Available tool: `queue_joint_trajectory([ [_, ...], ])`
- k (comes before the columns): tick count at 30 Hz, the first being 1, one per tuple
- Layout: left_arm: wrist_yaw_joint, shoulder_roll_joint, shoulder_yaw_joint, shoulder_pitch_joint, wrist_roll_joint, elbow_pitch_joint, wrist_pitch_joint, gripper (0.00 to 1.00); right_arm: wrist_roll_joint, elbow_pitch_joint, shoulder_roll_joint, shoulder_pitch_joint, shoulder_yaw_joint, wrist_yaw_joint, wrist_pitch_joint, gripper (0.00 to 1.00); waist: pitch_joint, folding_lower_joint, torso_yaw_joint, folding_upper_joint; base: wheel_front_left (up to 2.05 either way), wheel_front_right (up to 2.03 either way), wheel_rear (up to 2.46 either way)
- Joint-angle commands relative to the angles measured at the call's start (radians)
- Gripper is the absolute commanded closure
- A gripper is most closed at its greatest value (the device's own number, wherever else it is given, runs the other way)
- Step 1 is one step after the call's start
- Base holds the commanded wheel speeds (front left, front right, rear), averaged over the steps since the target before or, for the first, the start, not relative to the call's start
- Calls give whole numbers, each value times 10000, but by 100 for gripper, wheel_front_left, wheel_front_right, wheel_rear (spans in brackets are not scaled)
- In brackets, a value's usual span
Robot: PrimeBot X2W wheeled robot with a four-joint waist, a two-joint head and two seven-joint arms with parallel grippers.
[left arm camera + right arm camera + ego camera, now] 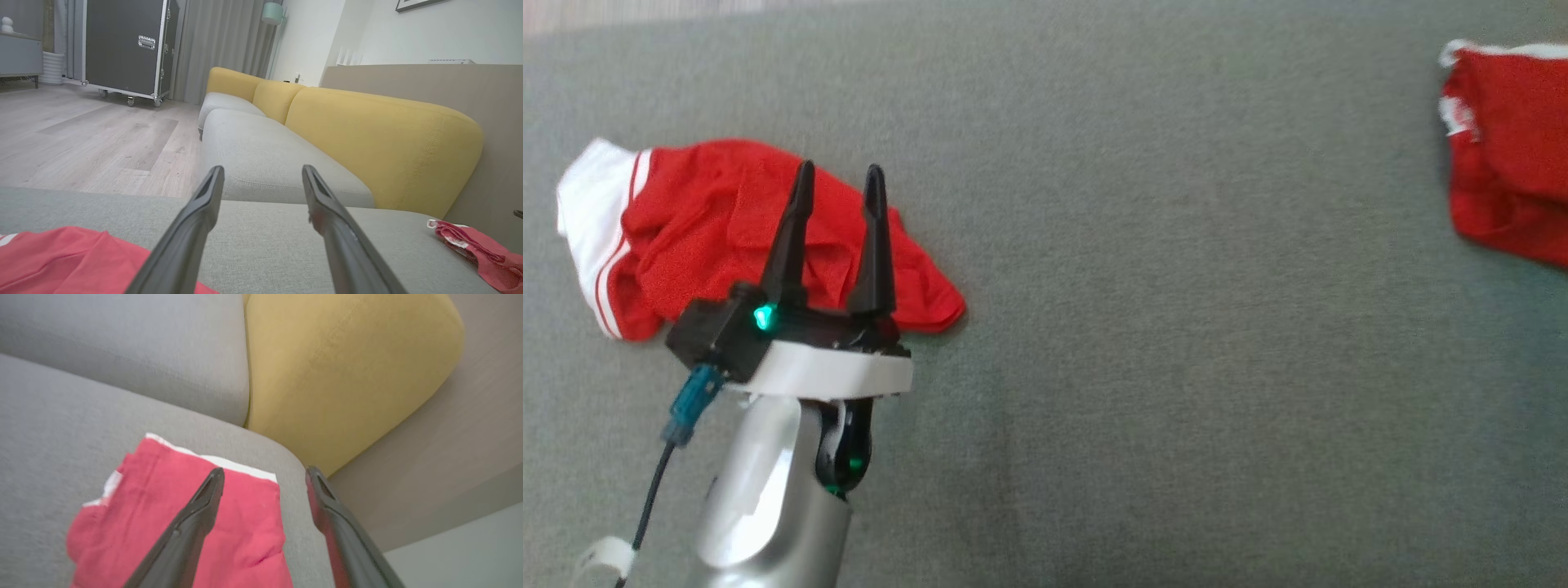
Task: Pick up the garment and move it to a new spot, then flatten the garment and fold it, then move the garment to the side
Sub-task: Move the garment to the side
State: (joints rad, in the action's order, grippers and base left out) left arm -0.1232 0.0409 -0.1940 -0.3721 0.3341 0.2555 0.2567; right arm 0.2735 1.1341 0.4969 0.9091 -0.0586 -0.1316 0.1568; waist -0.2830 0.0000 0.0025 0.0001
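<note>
A crumpled red garment with a white striped band (711, 204) lies at the left of the grey cushion (1176, 327). My left gripper (840, 175) hovers over its right part, open, with nothing between the fingers; in the left wrist view the gripper (263, 171) points past that red cloth (61, 257). A second red garment with white trim (1511, 147) lies folded at the far right edge. My right gripper (265, 473) stands open just above it (139, 498), the left finger over the cloth, the right finger beside its edge.
Yellow backrests (367, 134) and a beige wall panel (498, 122) border the cushion on the far side. Beyond the cushion's edge there is wooden floor (81, 139) with a black wheeled flight case (122, 45). Bare grey cushion separates the two garments.
</note>
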Motion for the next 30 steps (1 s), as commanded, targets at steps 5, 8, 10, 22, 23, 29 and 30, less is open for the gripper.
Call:
queue_joint_trajectory([
  [5, 9, 93, 499, 373, -140, -459, 51, 0, -334, -847, -951, -262, -226, 9, 701, 0, 912, 0, -366, -1, 0, 0, 0],
  [8, 67, 93, 687, 704, -146, -580, 51, 0, -826, -1420, -1810, -431, -256, 9, 943, 0, 1325, 0, -477, -1, 0, 0, 0],
  [10, 93, 93, 829, 930, -177, -634, 51, 0, -1231, -2011, -2344, -658, -168, 9, 1017, 0, 1587, 0, -533, -1, 0, 0, 0],
  [22, 83, 93, 1375, 2211, -271, -913, 51, 0, -4030, -6538, -4381, -4110, 412, 9, 1048, 0, 2738, 0, -701, -1, 0, 0, 0],
  [23, 81, 93, 1384, 2295, -274, -945, 51, 0, -4200, -6668, -4419, -4401, 500, 9, 1048, 0, 2760, 0, -702, -1, 0, 0, 0],
  [29, 55, 93, 1367, 2693, -279, -1015, 51, 0, -4997, -7189, -4462, -6045, 1144, 9, 1049, 0, 2873, 0, -622, -1, 0, 0, 0],
  [30, 51, 93, 1357, 2741, -269, -1016, 51, 0, -5001, -7270, -4463, -6294, 1199, 9, 1049, 0, 2887, 0, -602, -1, 0, 0, 0],
])
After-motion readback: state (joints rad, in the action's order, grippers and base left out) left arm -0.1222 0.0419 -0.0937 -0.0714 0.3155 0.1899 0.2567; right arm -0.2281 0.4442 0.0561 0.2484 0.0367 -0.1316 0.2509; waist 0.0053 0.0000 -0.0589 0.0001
